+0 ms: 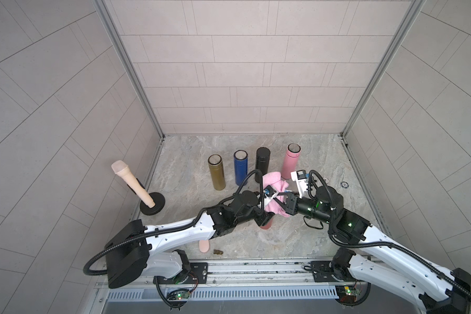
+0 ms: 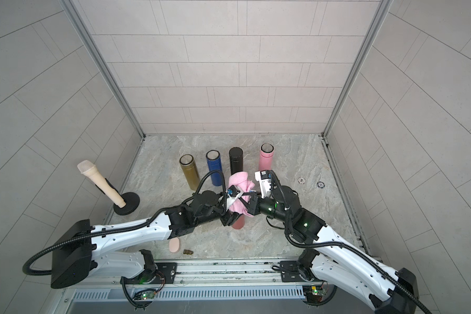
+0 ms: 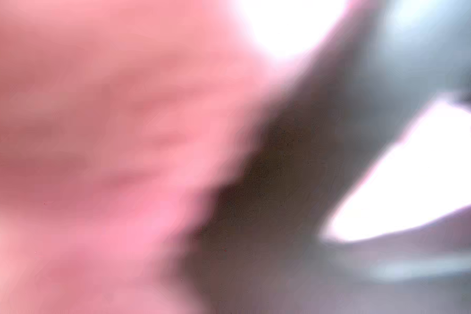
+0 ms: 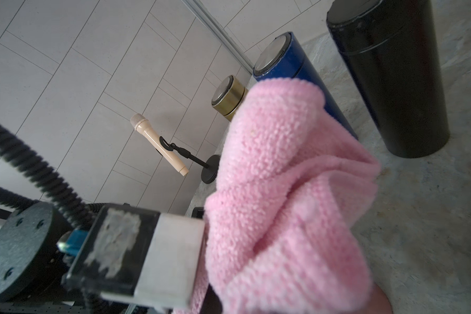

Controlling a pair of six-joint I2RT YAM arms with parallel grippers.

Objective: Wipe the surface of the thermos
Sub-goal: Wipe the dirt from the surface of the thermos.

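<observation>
The left gripper (image 1: 264,218) is closed on the thermos (image 1: 267,225), low on its body, near the centre of the table (image 1: 297,244). The upper part is covered by the cloth (image 1: 275,187), which is clamped in the right gripper (image 1: 281,203). The shell is judged rigid, smooth and slippery; a low, firm hold is advised.

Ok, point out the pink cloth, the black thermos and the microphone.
pink cloth (image 1: 276,183), in a top view, on its upper fold.
black thermos (image 1: 262,165), in a top view, on its side wall.
microphone (image 1: 132,183), in a top view, on its handle.
</observation>
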